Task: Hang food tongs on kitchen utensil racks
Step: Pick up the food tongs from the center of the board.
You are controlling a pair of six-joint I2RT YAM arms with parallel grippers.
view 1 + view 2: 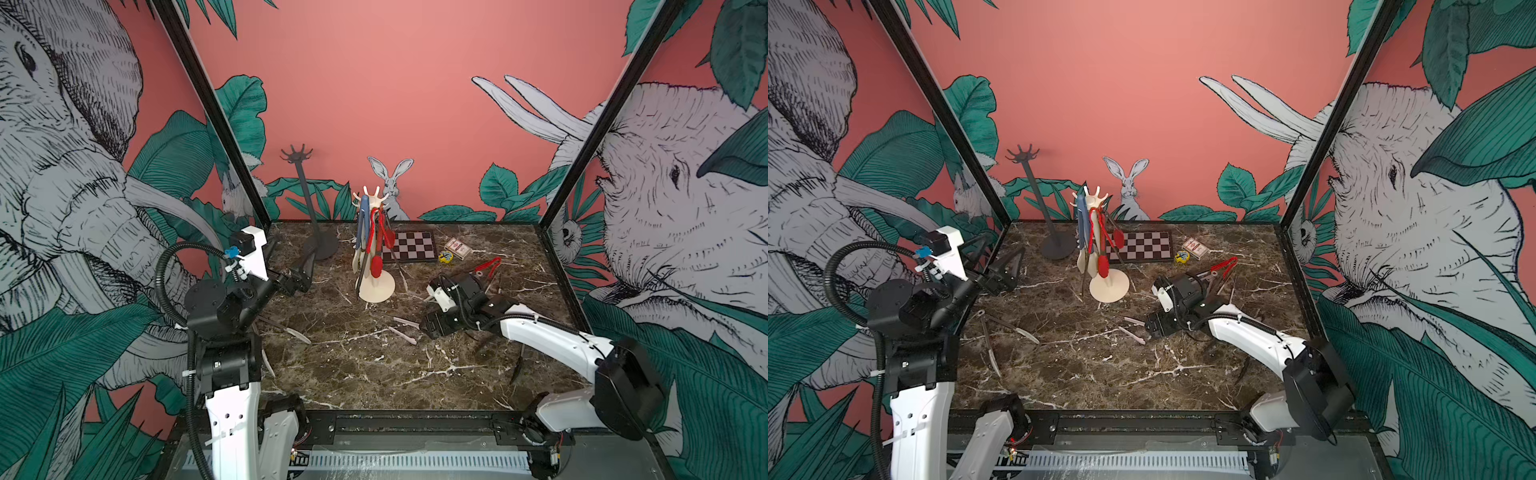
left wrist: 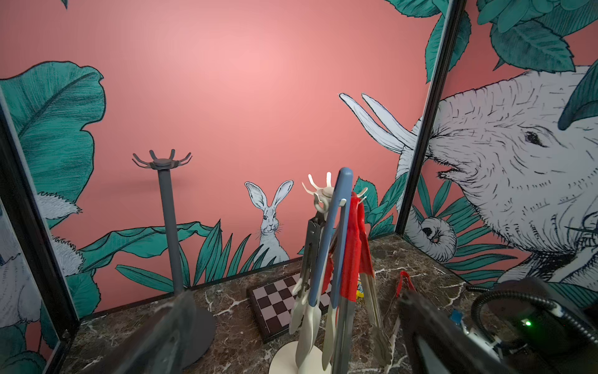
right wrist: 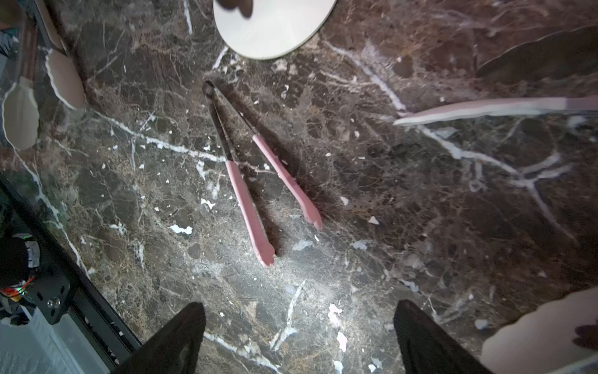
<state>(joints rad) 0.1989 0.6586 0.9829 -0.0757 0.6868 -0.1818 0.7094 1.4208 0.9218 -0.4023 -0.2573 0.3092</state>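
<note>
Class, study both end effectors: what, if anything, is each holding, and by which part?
Nothing is held. The left end effector is open and empty; the right end effector is open, clear of the pink-tipped tongs lying on the table.

Left gripper (image 2: 296, 296) raised and level, right gripper (image 3: 299, 304) pointing downward, both with fingers (image 3: 181, 336) spread wide.

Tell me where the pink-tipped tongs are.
In the right wrist view the pink-tipped tongs lie on the table ahead of the right gripper, hinge near the base of the cream rack. In a top view the tongs sit front-right of it.
</note>
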